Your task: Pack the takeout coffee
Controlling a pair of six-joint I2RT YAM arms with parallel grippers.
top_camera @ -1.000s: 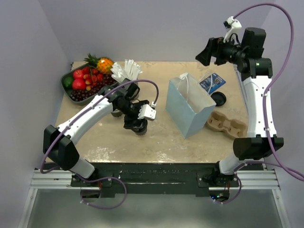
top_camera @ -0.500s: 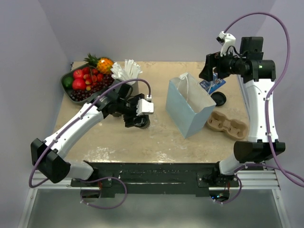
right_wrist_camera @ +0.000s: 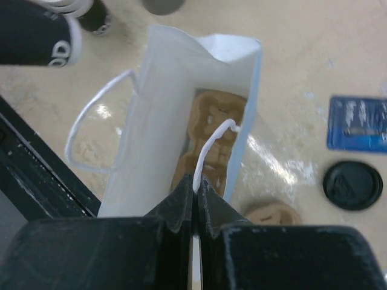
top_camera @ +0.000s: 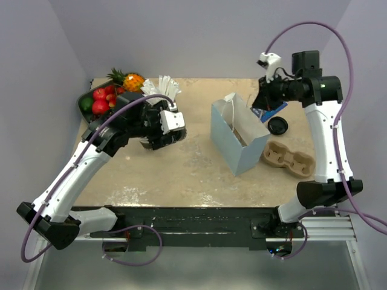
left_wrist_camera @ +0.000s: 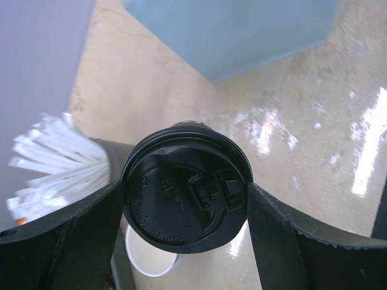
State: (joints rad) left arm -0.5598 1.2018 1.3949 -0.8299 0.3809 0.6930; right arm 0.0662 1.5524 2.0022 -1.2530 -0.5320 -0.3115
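Left pincer (left_wrist_camera: 187, 202): gripping the takeout coffee (left_wrist_camera: 178, 217), its two fingers (left_wrist_camera: 66, 241) pressing on opposite sides of the round black lid.
Takeout coffee: sitting upright between those fingers, lid facing the wrist camera; its base is clear of the worktop (left_wrist_camera: 302, 121).
Beside the left pincer: a grey cup of white sticks (left_wrist_camera: 54, 157) is standing just next to one finger.
Ahead of the left pincer: a light blue paper bag (left_wrist_camera: 242, 30) is standing on the worktop.
Right pincer (right_wrist_camera: 195, 188): closed, pinching the bag's white string handle (right_wrist_camera: 211, 145) above the open mouth.
Below the right pincer: a brown pulp cup carrier (right_wrist_camera: 211, 121) is lying inside the bag.
Further out from the right pincer: a loose black lid (right_wrist_camera: 352, 184) and a blue packet (right_wrist_camera: 360, 124) are lying on the worktop, apart from the bag.
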